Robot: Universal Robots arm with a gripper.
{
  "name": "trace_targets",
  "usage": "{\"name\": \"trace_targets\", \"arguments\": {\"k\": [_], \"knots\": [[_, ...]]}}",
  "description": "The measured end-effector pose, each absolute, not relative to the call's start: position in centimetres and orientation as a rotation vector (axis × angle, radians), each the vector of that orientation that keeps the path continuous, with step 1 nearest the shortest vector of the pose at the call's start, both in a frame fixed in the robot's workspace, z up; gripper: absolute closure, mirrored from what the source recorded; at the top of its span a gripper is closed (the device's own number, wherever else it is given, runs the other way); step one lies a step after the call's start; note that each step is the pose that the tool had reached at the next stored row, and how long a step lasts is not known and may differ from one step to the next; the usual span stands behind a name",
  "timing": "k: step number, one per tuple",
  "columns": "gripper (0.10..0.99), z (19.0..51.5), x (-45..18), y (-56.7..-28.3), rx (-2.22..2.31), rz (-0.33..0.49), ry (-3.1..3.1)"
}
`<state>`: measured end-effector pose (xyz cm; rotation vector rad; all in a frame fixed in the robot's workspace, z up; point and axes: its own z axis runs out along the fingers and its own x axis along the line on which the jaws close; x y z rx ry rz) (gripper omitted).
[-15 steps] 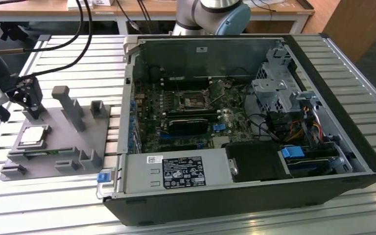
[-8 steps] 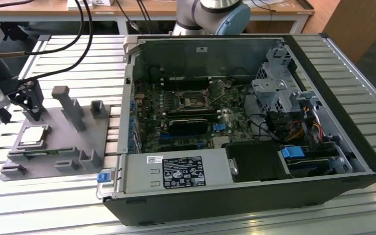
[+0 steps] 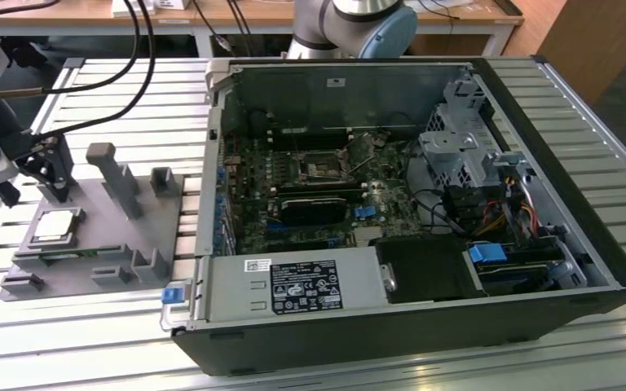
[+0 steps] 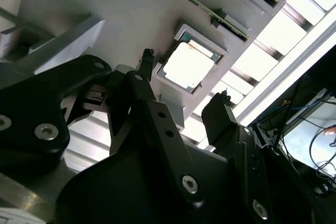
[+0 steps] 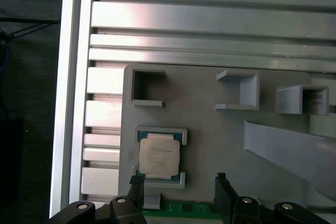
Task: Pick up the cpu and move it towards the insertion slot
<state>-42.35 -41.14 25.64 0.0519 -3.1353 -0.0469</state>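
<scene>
CPU [image 5: 159, 156] sits flat in its grey fixture [image 5: 210, 129] pocket on the tabletop [image 5: 210, 24]. The end effector [image 5: 178, 179] hangs close over it, fingers [image 5: 137, 183] spread wide, empty. Looks light, stiff and fragile (likely delicate underneath), so pinch opposite edges only.

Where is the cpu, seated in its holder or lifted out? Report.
Seated. The cpu lies flat inside the raised frame of the grey fixture plate; the open gripper hovers near it, holding nothing.

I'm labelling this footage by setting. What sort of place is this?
Probably a robotics lab workbench for computer assembly: a slotted aluminium table, an open computer case on it, and a grey fixture plate holding the cpu.
</scene>
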Motion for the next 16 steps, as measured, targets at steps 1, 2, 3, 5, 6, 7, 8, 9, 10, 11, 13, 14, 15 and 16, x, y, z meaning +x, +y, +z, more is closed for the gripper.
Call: {"name": "trace_targets", "arguments": {"k": [1,2,3,5,6,7,8,9,10,11,13,14,15,16], "knots": [[0.439,25.6,-42.37,-41.14,0.052,-0.047,-3.135],[0.439,25.57,-42.38,-41.14,0.052,-0.047,-3.135],[0.439,25.53,-42.4,-41.14,0.052,-0.047,-3.135],[0.439,25.45,-42.4,-41.14,0.052,-0.047,-3.135],[0.439,25.4,-42.41,-41.13,0.052,-0.047,-3.135],[0.439,25.36,-42.41,-41.14,0.052,-0.047,-3.135],[0.439,25.33,-42.41,-41.14,0.052,-0.047,-3.135],[0.439,25.29,-42.41,-41.14,0.052,-0.047,-3.135],[0.439,25.23,-42.42,-41.14,0.052,-0.047,-3.135],[0.439,25.18,-42.42,-41.14,0.052,-0.047,-3.135],[0.439,25.1,-42.43,-41.14,0.052,-0.047,-3.135],[0.439,25.06,-42.45,-41.14,0.052,-0.047,-3.135],[0.439,25.01,-42.48,-41.15,0.052,-0.047,-3.135],[0.439,24.95,-42.51,-41.15,0.052,-0.047,-3.135]]}}
